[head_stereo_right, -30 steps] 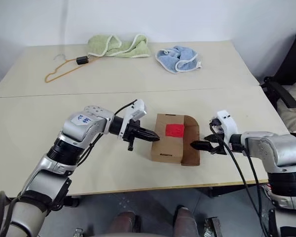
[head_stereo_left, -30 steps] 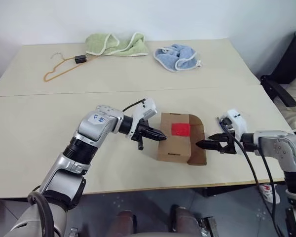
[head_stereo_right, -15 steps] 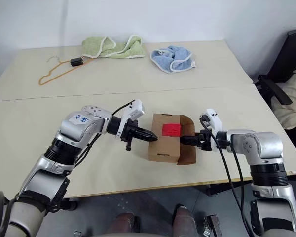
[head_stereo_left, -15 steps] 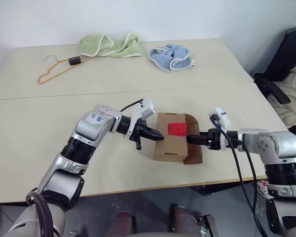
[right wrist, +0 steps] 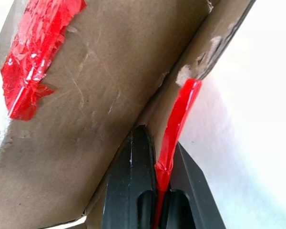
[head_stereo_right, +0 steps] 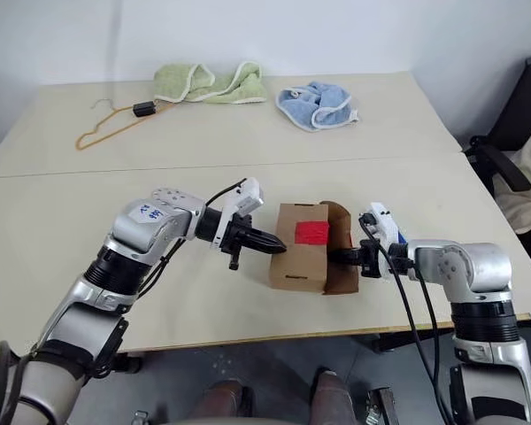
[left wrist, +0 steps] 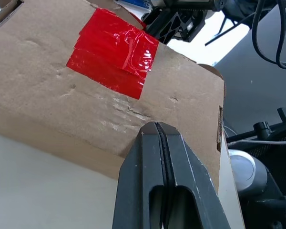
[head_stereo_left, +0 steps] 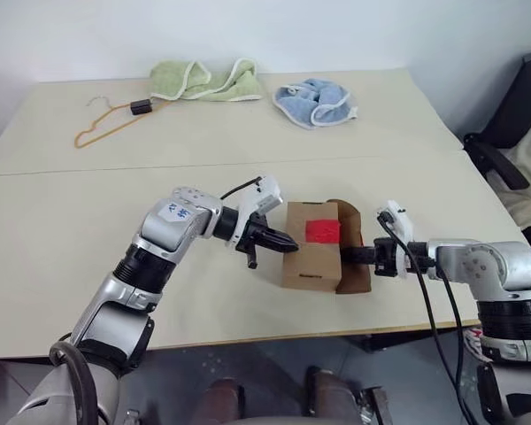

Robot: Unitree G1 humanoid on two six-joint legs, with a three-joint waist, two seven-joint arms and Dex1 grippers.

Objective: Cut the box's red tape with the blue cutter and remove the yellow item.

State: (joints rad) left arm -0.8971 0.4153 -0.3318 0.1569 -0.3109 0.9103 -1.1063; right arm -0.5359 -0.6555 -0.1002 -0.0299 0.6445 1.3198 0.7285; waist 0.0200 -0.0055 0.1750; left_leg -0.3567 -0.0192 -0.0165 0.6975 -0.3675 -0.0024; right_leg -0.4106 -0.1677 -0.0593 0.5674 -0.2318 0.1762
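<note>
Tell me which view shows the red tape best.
The left wrist view: the red tape lies flat and fully visible on the box top. The right wrist view shows that patch obliquely, plus a strand pinched in the right end effector. Both eye views show a small distant square.

Brown cardboard box (head_stereo_left: 312, 257) at the middle, matt and a bit rough with scuffed spots, shiny crinkly red tape (left wrist: 112, 51) on top, smooth black plastic fingers (left wrist: 158, 186), soft fluffy green towel (head_stereo_left: 207, 80) and blue cloth (head_stereo_left: 316, 100) up top, smooth matt table (head_stereo_left: 53, 230)
</note>
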